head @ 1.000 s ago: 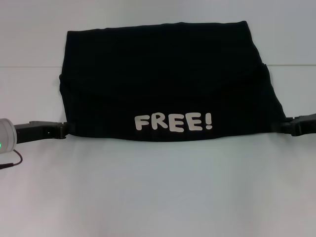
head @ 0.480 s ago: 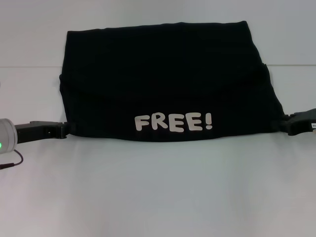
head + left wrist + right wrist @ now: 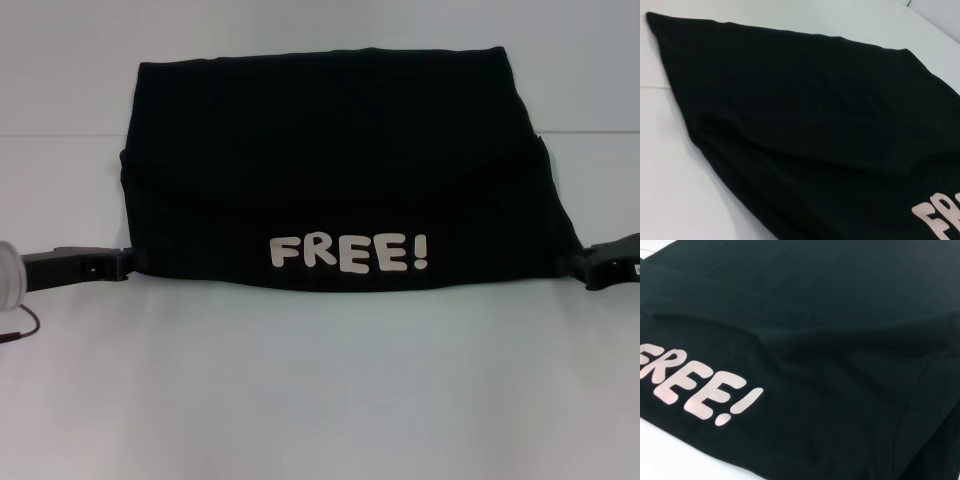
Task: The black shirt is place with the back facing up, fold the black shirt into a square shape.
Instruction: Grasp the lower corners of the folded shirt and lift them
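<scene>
Both grippers [image 3: 135, 262] [image 3: 572, 264] head-view only — wrists: black shirt [image 3: 805, 125].

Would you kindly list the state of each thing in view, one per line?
black shirt: lying folded on the table, white FREE! lettering facing up near the front edge.
left gripper: at the shirt's front left corner, low on the table.
right gripper: at the shirt's front right corner, low on the table.
table: white, carrying the shirt.
</scene>
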Available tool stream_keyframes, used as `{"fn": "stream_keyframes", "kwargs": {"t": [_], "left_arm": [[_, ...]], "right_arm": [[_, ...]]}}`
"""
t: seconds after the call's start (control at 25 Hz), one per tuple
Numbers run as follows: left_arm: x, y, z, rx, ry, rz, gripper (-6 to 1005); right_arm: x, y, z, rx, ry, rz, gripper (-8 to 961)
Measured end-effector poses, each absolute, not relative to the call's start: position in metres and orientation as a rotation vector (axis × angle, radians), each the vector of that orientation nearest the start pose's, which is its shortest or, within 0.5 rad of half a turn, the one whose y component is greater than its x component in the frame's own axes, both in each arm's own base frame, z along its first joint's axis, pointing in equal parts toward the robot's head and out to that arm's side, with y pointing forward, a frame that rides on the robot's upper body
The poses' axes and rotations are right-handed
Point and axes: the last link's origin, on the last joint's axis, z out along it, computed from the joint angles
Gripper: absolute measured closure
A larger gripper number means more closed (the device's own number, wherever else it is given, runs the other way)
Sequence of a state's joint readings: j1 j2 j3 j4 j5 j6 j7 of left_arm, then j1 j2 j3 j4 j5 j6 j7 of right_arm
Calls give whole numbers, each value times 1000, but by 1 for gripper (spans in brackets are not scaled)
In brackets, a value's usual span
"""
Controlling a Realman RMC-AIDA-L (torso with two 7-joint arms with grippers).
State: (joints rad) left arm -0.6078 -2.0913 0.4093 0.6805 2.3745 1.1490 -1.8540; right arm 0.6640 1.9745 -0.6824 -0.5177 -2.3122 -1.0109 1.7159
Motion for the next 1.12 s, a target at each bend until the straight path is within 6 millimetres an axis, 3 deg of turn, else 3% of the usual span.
{"fn": "stream_keyframes", "kwargs": {"t": [0.16,0.4,0.88,1.12], "left_arm": [[-327,364,32,-2169,-1307,-428,975],[-328,339,46,-2217,-1354,-522,973],[-340,250,68,-2350,-1498,-641,968],[-345,223,70,-2390,-1556,-629,965]], "right_arm": [[331,386,31,-2357,1011,128,910],[341,352,43,-2420,1065,245,910],[362,248,50,-2583,1118,548,910],[374,207,52,-2593,1157,593,910]]}}
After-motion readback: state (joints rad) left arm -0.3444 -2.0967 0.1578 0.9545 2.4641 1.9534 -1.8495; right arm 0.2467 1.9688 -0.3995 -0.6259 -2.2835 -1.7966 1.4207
